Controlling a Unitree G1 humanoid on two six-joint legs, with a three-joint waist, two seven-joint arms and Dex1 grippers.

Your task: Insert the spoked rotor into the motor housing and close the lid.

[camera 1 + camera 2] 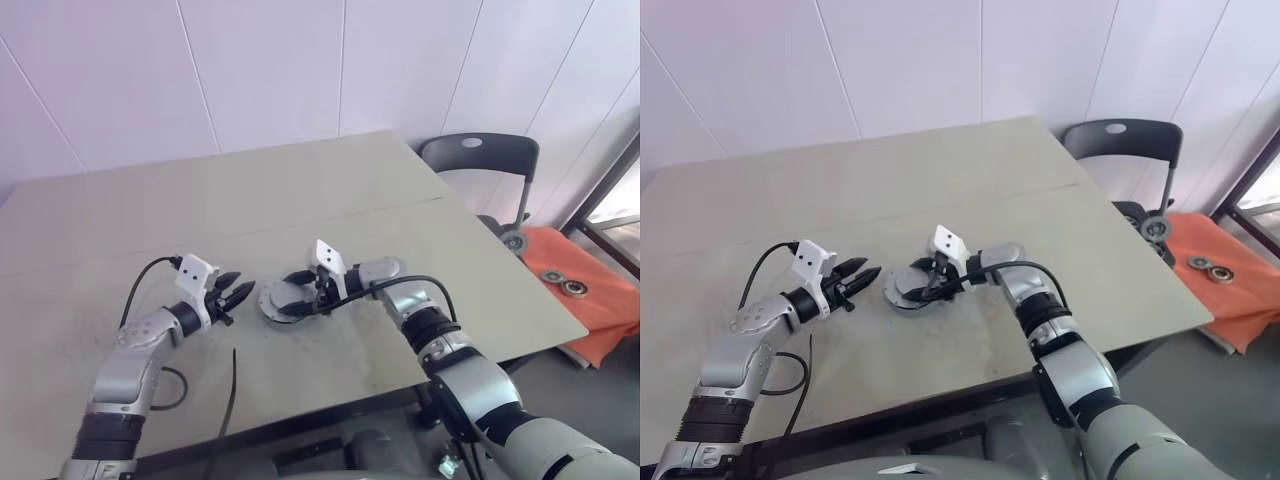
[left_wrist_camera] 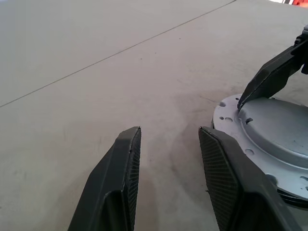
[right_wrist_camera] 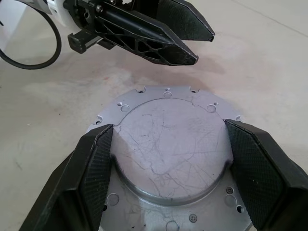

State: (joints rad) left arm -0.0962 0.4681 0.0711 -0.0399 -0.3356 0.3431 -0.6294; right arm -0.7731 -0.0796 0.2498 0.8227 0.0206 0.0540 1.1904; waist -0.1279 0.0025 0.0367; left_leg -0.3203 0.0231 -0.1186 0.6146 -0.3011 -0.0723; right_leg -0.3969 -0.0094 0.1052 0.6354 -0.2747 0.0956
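Looking at the lid (image 3: 171, 149) on the table (image 1: 330, 190), you see your right gripper (image 3: 168, 159) right over it, fingers wide on both sides of its raised middle. Your left gripper (image 1: 232, 294) waits beside the lid, half open, holding nothing.
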